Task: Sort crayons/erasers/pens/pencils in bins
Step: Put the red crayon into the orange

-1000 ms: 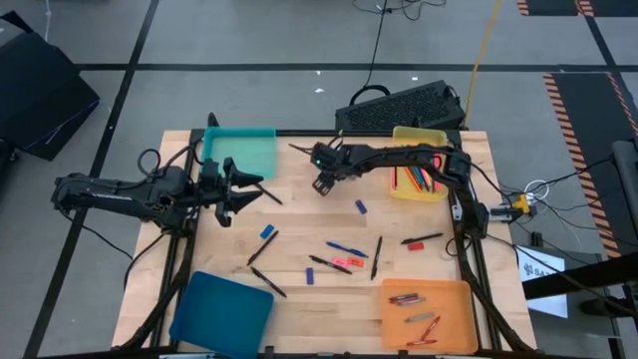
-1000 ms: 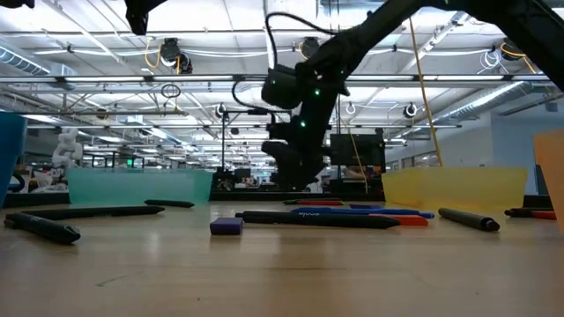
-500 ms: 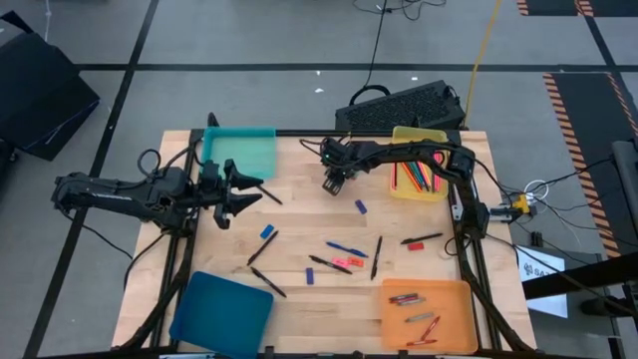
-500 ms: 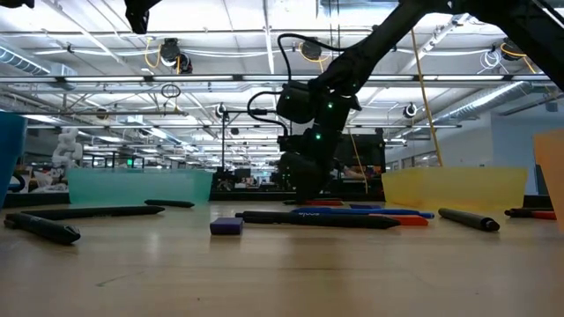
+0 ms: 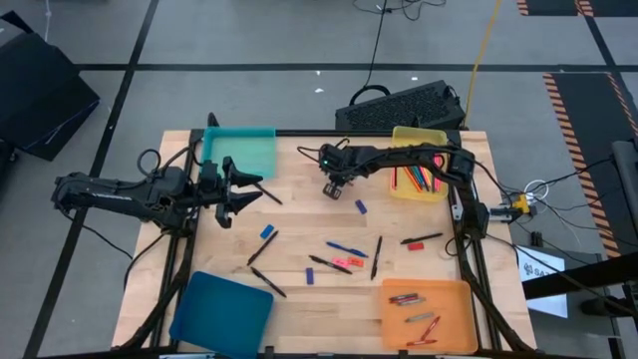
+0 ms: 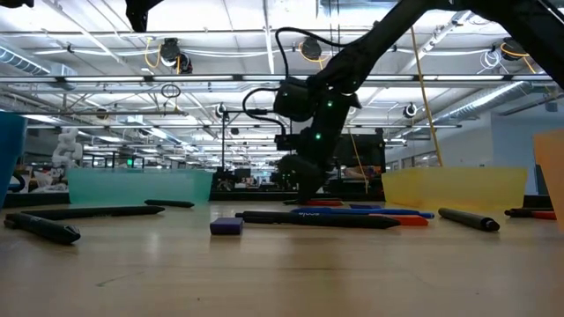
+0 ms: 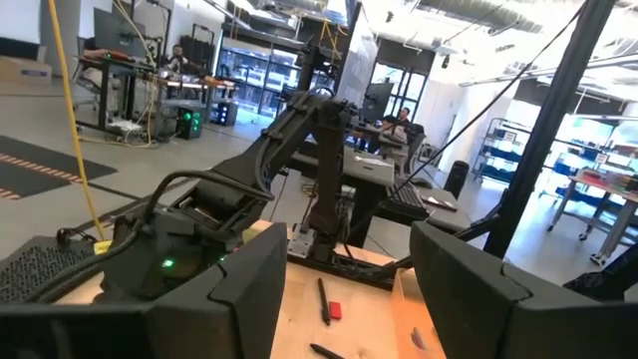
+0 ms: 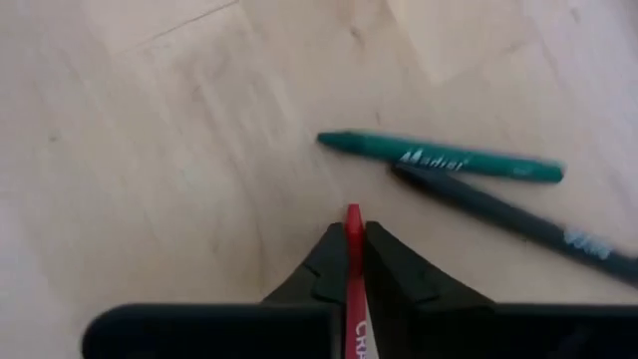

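Thin red pencil (image 8: 353, 261) pinched tight betw. right gripper (image 8: 352, 249) jaws, tip poking out past them. Gripper low over bare wood of counter (image 5: 299, 175), just beside yellow bin (image 5: 420, 137) on teal-bin side; same gripper dark in low view (image 6: 304, 180), almost touching wood. Right under it in wrist view: green pencil (image 8: 444, 159) lying flat, w/ dark pen (image 8: 513, 222) touching one end at a slant.

Yellow bin holds bunch of bright pencils (image 5: 416, 179). Teal bin (image 5: 240, 152) at far left corner. Dark blue bin (image 5: 222, 310) at near left corner. Orange bin (image 5: 428, 314) at near right corner w/ a few short red and grey crayons (image 5: 407, 298) inside.

Loose stuff on mid counter: blue eraser (image 5: 267, 231), another blue eraser (image 5: 361, 206) near right gripper, blue pen (image 5: 346, 248), black pen (image 5: 376, 256), dark pen w/ red bit (image 5: 422, 239), pink-red eraser (image 5: 348, 262).

Left gripper (image 5: 242, 191) out over left side of counter, just near side of teal bin, jaws spread wide, holding nothing; fingers (image 7: 231, 294) far apart in its wrist view.

Black perforated case behind far edge of counter.
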Tool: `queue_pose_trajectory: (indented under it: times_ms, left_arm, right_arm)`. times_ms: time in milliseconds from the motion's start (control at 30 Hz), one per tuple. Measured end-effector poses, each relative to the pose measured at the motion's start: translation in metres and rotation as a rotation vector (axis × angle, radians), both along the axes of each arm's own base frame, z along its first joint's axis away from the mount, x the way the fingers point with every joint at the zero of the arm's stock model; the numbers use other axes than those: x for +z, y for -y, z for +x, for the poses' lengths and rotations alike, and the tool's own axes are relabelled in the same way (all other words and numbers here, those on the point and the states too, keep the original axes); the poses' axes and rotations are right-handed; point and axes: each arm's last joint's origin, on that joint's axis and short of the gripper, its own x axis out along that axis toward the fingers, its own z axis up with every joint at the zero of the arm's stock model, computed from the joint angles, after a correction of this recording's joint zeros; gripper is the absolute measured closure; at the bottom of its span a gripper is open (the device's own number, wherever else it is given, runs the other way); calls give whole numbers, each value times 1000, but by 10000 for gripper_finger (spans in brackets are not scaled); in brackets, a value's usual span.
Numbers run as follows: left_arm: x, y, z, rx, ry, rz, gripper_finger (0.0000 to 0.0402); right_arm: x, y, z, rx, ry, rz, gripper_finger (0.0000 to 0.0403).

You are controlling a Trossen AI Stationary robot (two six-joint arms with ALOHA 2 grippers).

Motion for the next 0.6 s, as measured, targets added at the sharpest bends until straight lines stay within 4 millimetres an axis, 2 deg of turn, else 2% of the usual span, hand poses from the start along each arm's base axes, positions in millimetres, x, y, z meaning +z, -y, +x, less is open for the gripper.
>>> queue_pose_trajectory:
  times_ms: [100,200,300,433,600]
  left_arm:
    - [0,0,0,0,0,0,186]
    - [0,0,0,0,-1,-1,186]
    - [0,0,0,0,-1,-2,186]
    - [0,0,0,0,-1,-2,186]
    - [0,0,0,0,-1,-2,186]
  right_arm:
    - [13,-8,2,-23,47,0,388]
    - [29,-24,2,-1,69,22,377]
    - [59,-45,4,46,152,14,377]
    - [106,-82,-1,151,278,25,384]
    - [157,-148,-21,344,398,62,383]
